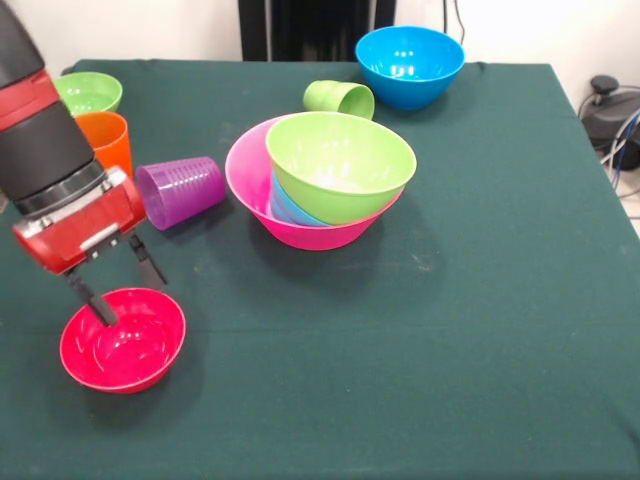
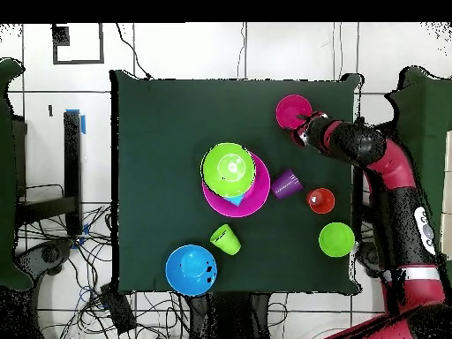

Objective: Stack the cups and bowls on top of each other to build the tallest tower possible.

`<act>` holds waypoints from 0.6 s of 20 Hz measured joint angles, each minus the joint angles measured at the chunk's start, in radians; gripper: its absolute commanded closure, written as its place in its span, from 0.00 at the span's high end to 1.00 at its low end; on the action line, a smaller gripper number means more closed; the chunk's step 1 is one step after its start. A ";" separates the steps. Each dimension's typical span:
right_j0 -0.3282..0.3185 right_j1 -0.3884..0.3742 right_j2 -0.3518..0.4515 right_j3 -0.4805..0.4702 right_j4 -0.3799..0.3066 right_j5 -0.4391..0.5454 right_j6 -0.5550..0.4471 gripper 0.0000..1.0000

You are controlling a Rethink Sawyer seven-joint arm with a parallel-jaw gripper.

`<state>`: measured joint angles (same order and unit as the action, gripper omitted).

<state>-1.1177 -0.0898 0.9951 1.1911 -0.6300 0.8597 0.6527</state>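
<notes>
Right now your gripper [image 1: 120, 285] straddles the red bowl's [image 1: 125, 345] far rim, jaws parted, one finger inside, one outside it.

Crowded along one side, open cloth on the other

The tabletop [image 1: 480, 330] lies bare from the tower [image 1: 322, 185] to the opposite edge; the purple cup [image 1: 182, 190], orange cup [image 1: 105, 140] and small green bowl [image 1: 88, 92] cluster tightly along one edge, with the red bowl [image 1: 122, 340] blocking that corner.
</notes>
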 measured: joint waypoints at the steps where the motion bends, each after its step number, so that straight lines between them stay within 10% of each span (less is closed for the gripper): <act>1: 0.001 -0.018 -0.005 0.020 -0.002 -0.009 0.001 1.00; 12: 0.048 -0.138 -0.077 0.171 -0.085 -0.401 0.031 1.00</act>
<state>-1.0693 -0.2276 0.9177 1.3622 -0.7154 0.4589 0.6836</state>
